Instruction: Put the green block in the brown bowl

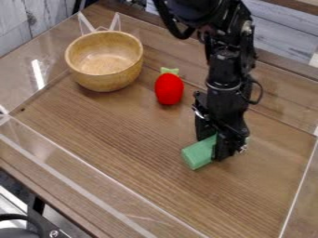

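Brown wooden worktop (99,139), matte, fine-grained; fills most of the view. Fine grain lines cross its surface, running obliquely. Left edge runs diagonally from upper left toward bottom centre. Beyond that edge, lower left: dark area, details too dim to identify. Upper left corner: pale grey vertically ribbed surface (25,19), material uncertain. Upper right: whitish-grey boards (284,35) with lengthwise lines, behind the worktop's far edge. Lighting soft, fairly even; faint sheen on the wood. Light source out of frame.
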Tool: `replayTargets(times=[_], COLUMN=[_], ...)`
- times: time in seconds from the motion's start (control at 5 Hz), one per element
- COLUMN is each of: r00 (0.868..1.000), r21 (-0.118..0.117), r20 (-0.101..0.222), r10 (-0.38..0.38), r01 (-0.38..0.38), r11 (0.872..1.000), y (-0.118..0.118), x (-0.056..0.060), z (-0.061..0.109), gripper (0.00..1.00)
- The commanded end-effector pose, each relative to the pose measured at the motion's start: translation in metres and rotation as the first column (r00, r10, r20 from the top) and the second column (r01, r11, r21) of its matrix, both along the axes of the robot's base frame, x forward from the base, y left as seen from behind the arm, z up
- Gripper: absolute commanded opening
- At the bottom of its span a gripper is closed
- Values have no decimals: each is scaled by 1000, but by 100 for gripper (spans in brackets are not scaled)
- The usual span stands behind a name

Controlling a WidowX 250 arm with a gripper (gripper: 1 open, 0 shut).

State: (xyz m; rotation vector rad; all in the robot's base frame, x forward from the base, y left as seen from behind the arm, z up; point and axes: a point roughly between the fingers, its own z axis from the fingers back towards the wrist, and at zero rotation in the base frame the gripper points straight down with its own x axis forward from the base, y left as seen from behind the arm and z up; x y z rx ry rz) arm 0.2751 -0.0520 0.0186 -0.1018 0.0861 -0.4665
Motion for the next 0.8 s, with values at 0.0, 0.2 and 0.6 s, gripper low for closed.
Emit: replayTargets(times=[0.0, 0.2, 0.6], r00=[994, 993, 995], r21=[1, 4, 3], r20=[45, 45, 55], r10=[-100, -113, -82], r01=[100, 113, 82], r11=[995, 994, 997], y=[-3, -6, -16], x=[1, 2, 4], z=[13, 18, 23], gripper=[0, 0, 0])
